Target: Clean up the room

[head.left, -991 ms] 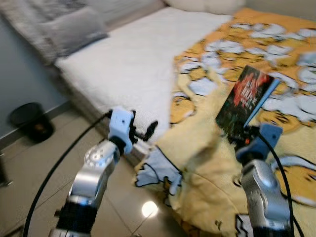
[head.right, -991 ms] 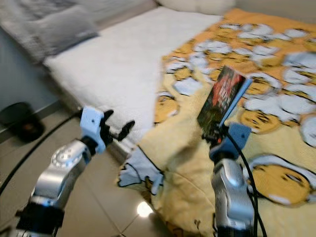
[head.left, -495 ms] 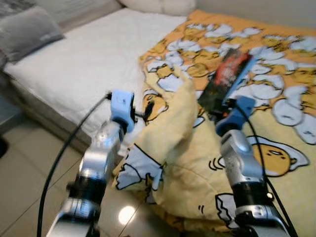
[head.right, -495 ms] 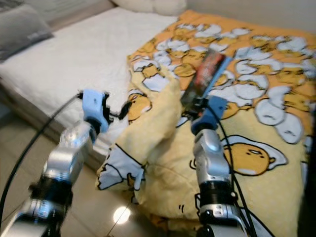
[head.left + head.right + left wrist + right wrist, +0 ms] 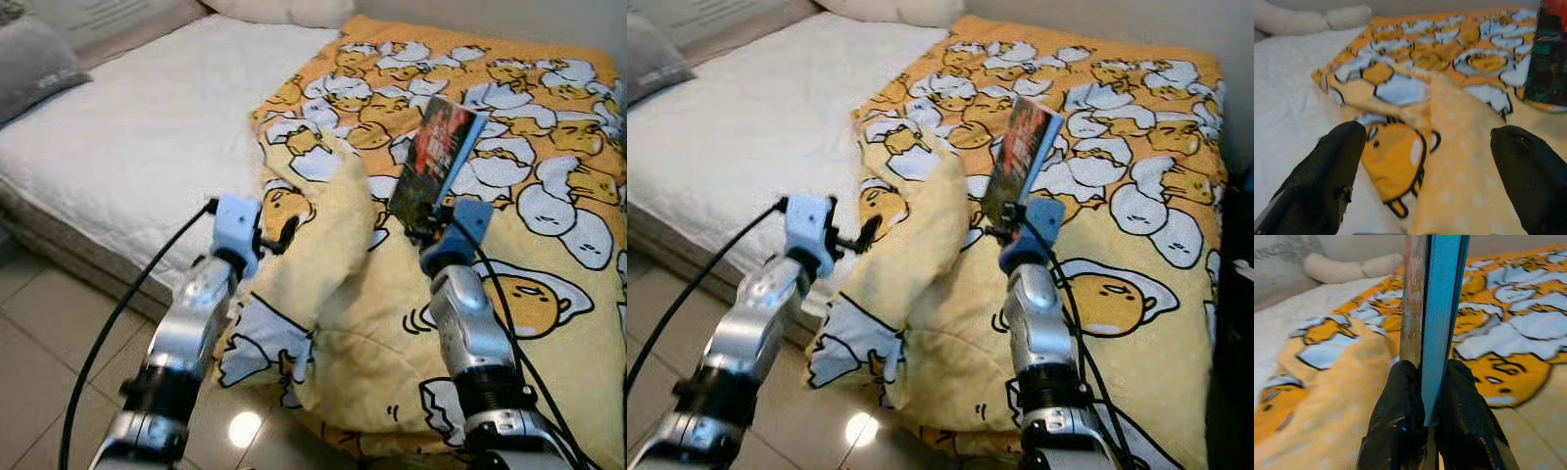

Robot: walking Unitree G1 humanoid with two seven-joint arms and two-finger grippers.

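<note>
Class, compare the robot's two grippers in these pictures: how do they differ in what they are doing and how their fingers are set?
The right gripper is shut on a book held upright above the yellow blanket; the left gripper holds nothing. The right gripper's fingers press the book's lower edge; the left gripper's fingers are spread wide apart. The left gripper sits by the blanket's raised fold; the right is further over the bed. Both have black fingers.

The blanket (image 5: 509, 294) under both hands is yellow and orange, patterned with white eggs outlined in black. The book (image 5: 438, 162) in the right hand (image 5: 431, 227) has a dark red-and-green cover and blue edge. Beside the left hand (image 5: 284, 233), the bed (image 5: 127, 147) is white.
</note>
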